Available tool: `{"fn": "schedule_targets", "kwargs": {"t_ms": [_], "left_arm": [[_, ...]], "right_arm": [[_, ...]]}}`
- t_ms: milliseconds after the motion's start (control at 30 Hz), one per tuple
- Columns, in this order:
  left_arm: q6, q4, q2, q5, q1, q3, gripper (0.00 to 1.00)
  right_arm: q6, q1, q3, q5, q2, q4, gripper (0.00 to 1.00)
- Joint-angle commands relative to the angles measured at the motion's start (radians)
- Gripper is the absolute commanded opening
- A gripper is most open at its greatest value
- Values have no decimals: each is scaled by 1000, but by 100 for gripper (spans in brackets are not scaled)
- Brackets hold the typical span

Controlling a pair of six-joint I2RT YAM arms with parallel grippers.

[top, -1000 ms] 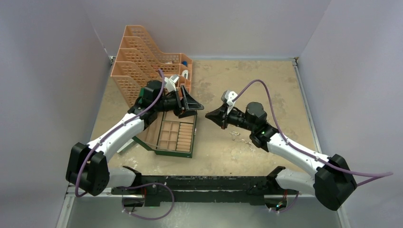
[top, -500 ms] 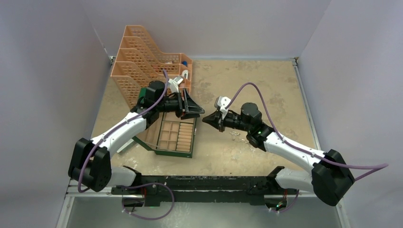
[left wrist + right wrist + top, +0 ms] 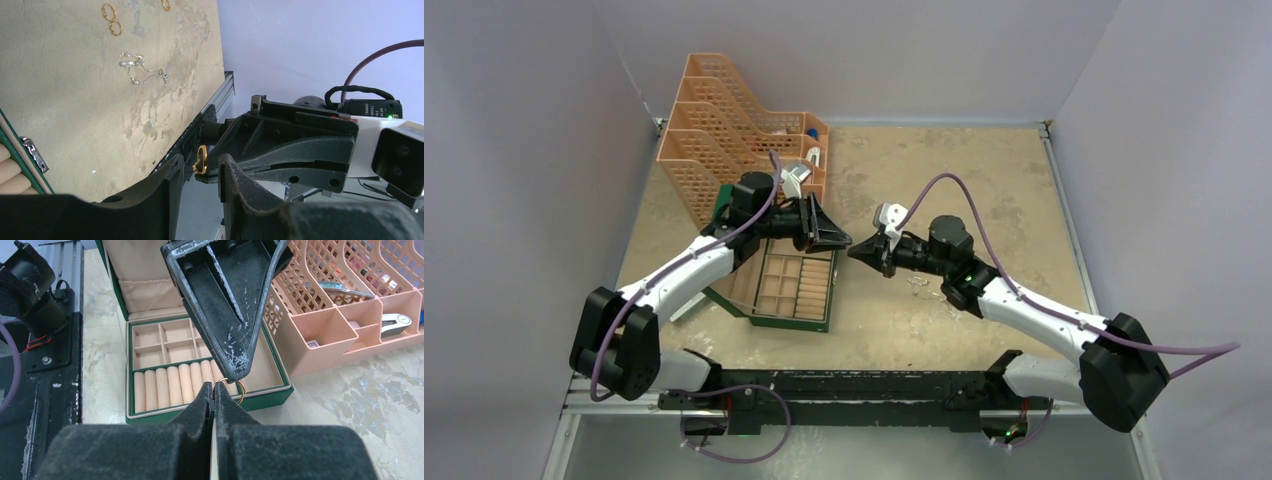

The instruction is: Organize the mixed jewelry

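My right gripper [image 3: 214, 387] is shut on a thin gold ring [image 3: 240, 391], held in the air above the front edge of the open green jewelry box [image 3: 260, 401]. My left gripper [image 3: 199, 167] meets it tip to tip, and its two fingers stand apart on either side of the same ring [image 3: 201, 160]. In the top view the two grippers [image 3: 842, 240] [image 3: 856, 253] almost touch beside the box [image 3: 789, 285]. Three more gold rings [image 3: 108, 11] [image 3: 116, 28] [image 3: 166, 5] and a silvery chain [image 3: 142, 70] lie on the table.
An orange mesh desk organizer [image 3: 744, 130] stands behind the box at the back left, with small items in its front trays [image 3: 350, 325]. The box lid [image 3: 145, 275] stands open on the left.
My right gripper has carried the ring leftward to the left gripper's tips. The left jaws have narrowed around the ring.
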Motion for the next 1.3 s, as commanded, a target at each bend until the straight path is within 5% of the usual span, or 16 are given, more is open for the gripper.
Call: {"fn": "schedule_targets", "kwargs": {"t_ms": [0, 500, 700, 800, 1067, 1267], "left_arm": [[24, 33, 17, 42, 1, 13, 29], [45, 63, 32, 86, 9, 9, 0], [76, 79, 27, 70, 30, 12, 0], [96, 74, 22, 66, 50, 15, 0], [185, 37, 11, 122, 70, 56, 0], [268, 11, -18, 201, 70, 115, 0]], "right_arm": [[-5, 8, 50, -5, 4, 46, 0], [32, 12, 61, 24, 17, 59, 0], [162, 12, 114, 97, 22, -13, 50], [241, 12, 102, 103, -10, -21, 62], [555, 8, 47, 298, -145, 16, 72], [700, 7, 89, 314, -114, -40, 68]]}}
